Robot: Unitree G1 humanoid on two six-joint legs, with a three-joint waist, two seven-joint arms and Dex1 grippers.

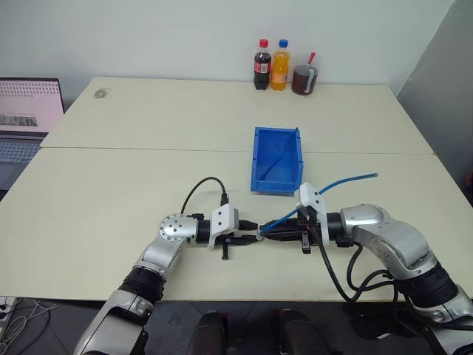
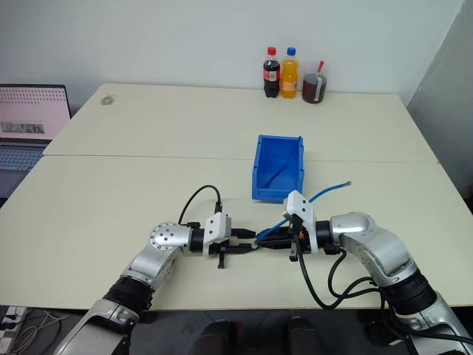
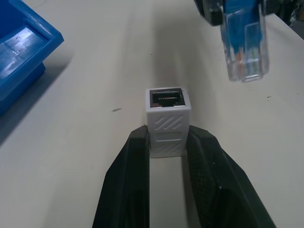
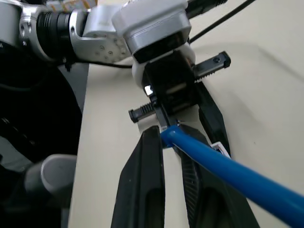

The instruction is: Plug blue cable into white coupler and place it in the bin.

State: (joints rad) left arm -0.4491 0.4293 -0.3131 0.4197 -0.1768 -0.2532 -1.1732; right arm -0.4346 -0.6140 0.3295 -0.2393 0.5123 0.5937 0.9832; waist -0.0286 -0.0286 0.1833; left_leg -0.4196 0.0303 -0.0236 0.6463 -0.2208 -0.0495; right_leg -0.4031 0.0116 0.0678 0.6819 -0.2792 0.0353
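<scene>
Near the front edge of the tabletop [image 1: 96,200] the two hands meet tip to tip, just above the surface. The left hand [image 3: 167,142] is clamped narrowly on the white coupler [image 3: 166,121], its open socket facing the right hand [image 4: 172,137], which is closed on the blue cable [image 4: 228,171] just behind the clear plug [image 3: 243,45]. Plug and socket are near but apart and off line, so the mating step is in hand. The next move likely calls for lining the plug up squarely, then pushing straight in. The cable's free end trails toward the right edge. Beyond, mid-tabletop, sits the bin [image 1: 278,159], with open room around it; bottles [image 1: 270,65] stand at the far edge.
</scene>
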